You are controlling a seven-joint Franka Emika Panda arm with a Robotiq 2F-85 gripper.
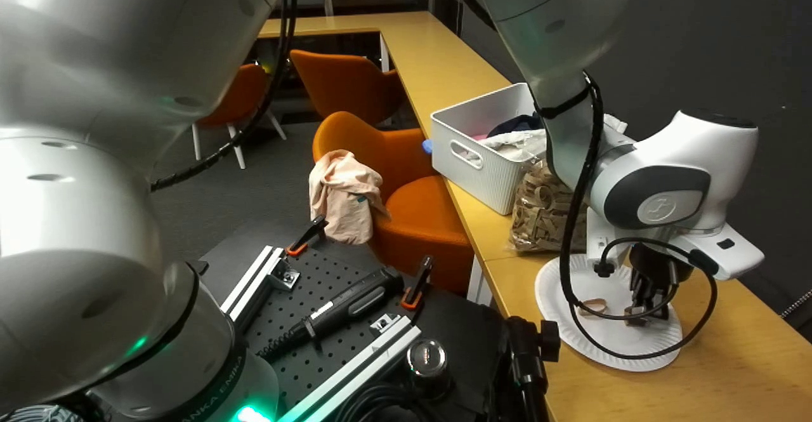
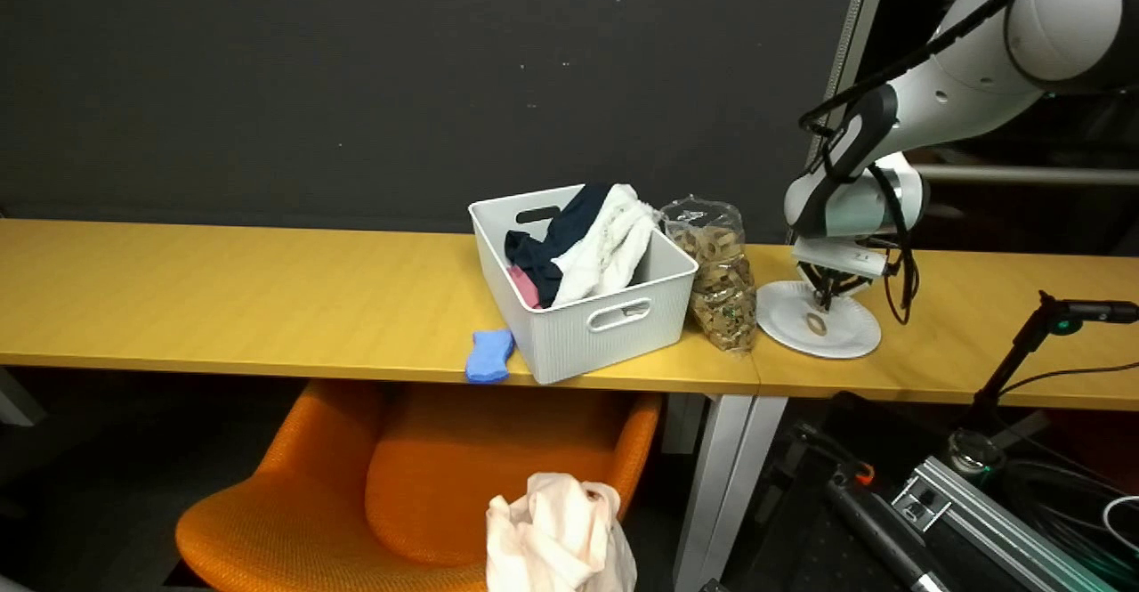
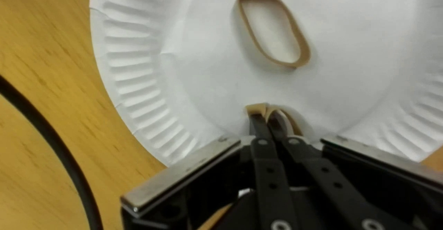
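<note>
My gripper is shut on a tan rubber band, pinching it into a fold between the fingertips just above or at a white paper plate. Part of this band is hidden by the fingers. A second tan rubber band lies loose on the plate, apart from the fingers, and forms an open oval. The plate also shows in both exterior views, with the loose band on it. The gripper points down over the plate there.
A clear bag of tan bands stands beside the plate. Next to it is a white basket holding cloths. A blue cloth lies at the table's front edge. A black cable loops beside the gripper.
</note>
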